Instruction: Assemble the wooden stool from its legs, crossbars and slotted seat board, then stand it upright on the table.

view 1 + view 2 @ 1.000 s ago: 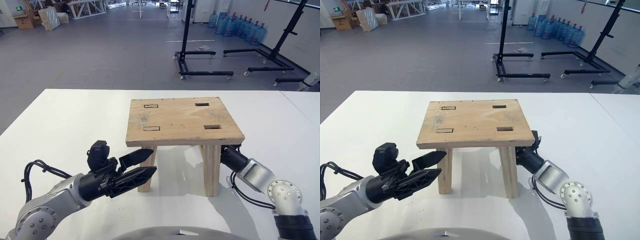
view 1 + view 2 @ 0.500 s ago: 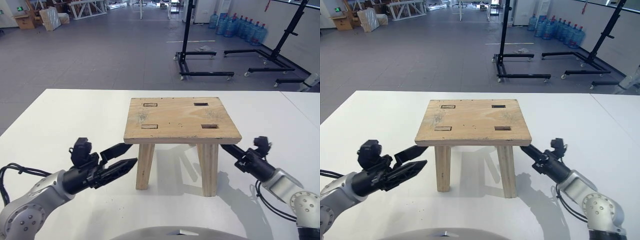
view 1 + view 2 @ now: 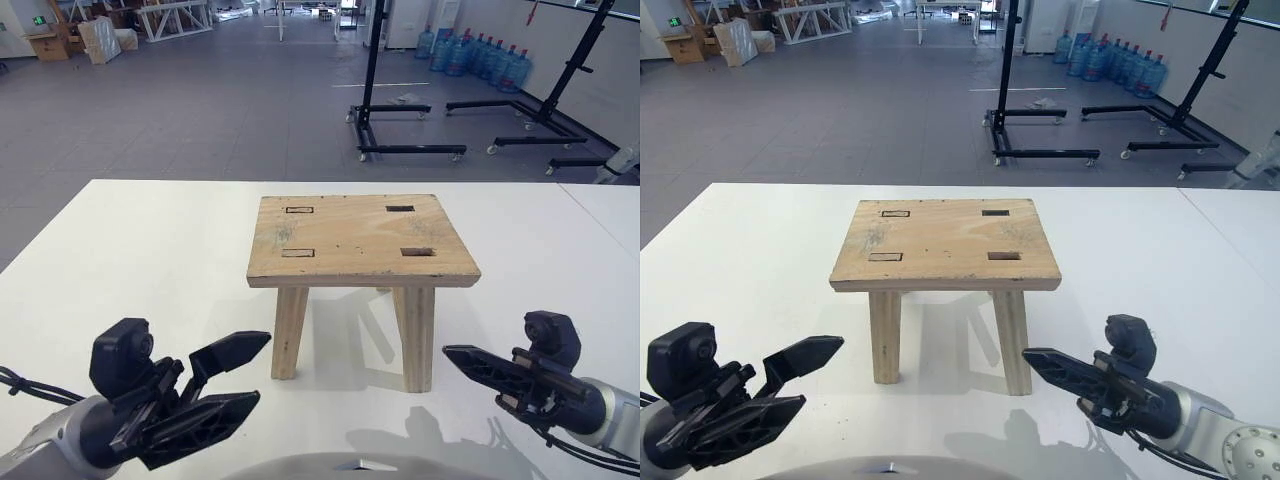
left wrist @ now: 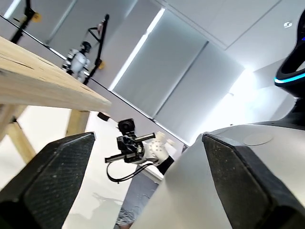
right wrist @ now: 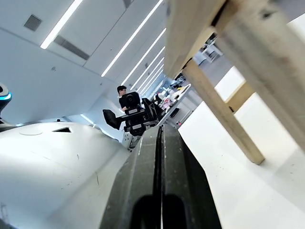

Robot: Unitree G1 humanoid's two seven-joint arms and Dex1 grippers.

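The wooden stool (image 3: 362, 240) stands upright at the middle of the white table (image 3: 140, 240), its slotted seat board on top and its legs (image 3: 288, 332) on the tabletop. My left gripper (image 3: 262, 367) hovers open near the table's front, left of the stool and apart from it, holding nothing. My right gripper (image 3: 447, 350) is shut and empty, low at the front right, pointing towards the stool's front right leg (image 3: 418, 338) with a gap between. The left wrist view shows my two spread fingers (image 4: 57, 186), the seat's edge (image 4: 43, 81) and the right gripper (image 4: 128, 149) farther off. In the right wrist view a leg (image 5: 224, 114) is close by.
Past the table's far edge lies an open hall floor with black wheeled racks (image 3: 405, 105) and blue water bottles (image 3: 480, 55). A second white tabletop (image 3: 610, 215) adjoins on the right. Bare table surface surrounds the stool on all sides.
Both grippers have drawn back from the stool's front legs toward the table's front edge. The left one's fingers stand wider apart. The stool stays upright in place.
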